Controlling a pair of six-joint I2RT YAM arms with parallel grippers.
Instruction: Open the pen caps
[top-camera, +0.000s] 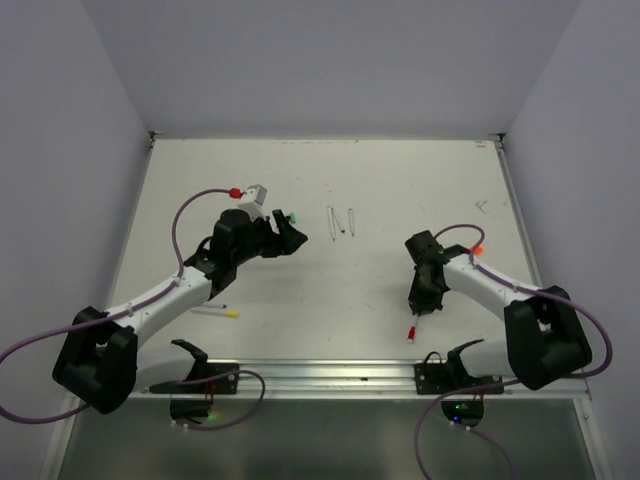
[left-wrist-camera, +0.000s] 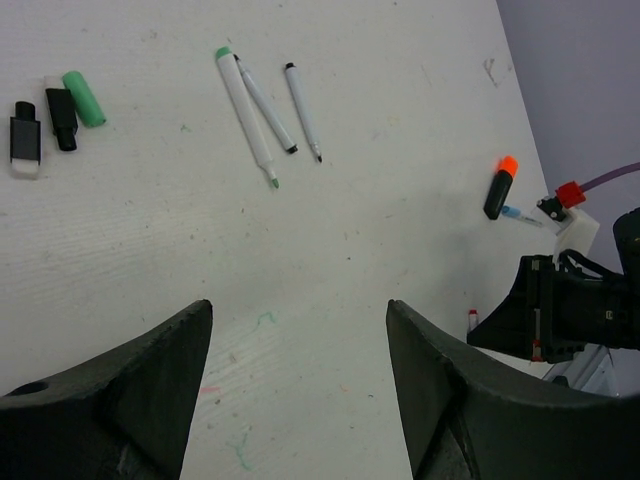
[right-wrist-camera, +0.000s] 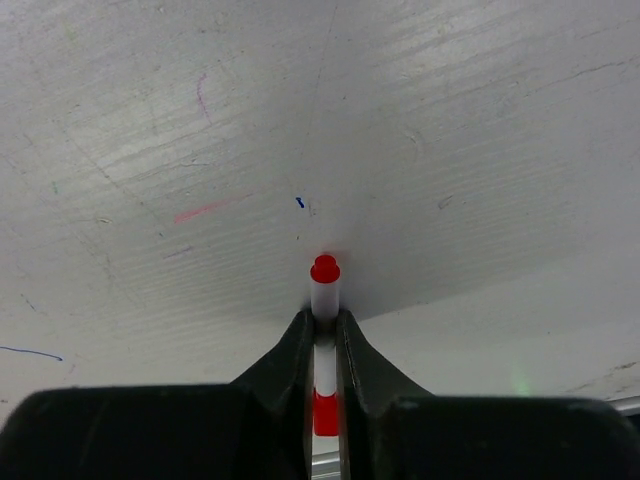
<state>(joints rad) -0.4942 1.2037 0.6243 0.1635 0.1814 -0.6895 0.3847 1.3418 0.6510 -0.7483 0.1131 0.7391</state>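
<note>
Pen caps (left-wrist-camera: 84, 98), smooth green and black plastic cylinders, loose on the scuffed white counter (left-wrist-camera: 350, 250) beside thin uncapped pens (left-wrist-camera: 247, 115). Left end effector (left-wrist-camera: 298, 310) spread wide, holding nothing; right end effector (right-wrist-camera: 324, 325) pinched tight on a slim red-tipped pen (right-wrist-camera: 324, 295).

White table (top-camera: 330, 300), matte, faintly ribbed, scuffed with stray ink marks (right-wrist-camera: 205, 208). Plain pale lavender-grey back wall (top-camera: 330, 60) and side walls (top-camera: 60, 150) box it in on three sides. Aluminium rail (top-camera: 330, 372) along near edge. Soft even light, weak shadows.
</note>
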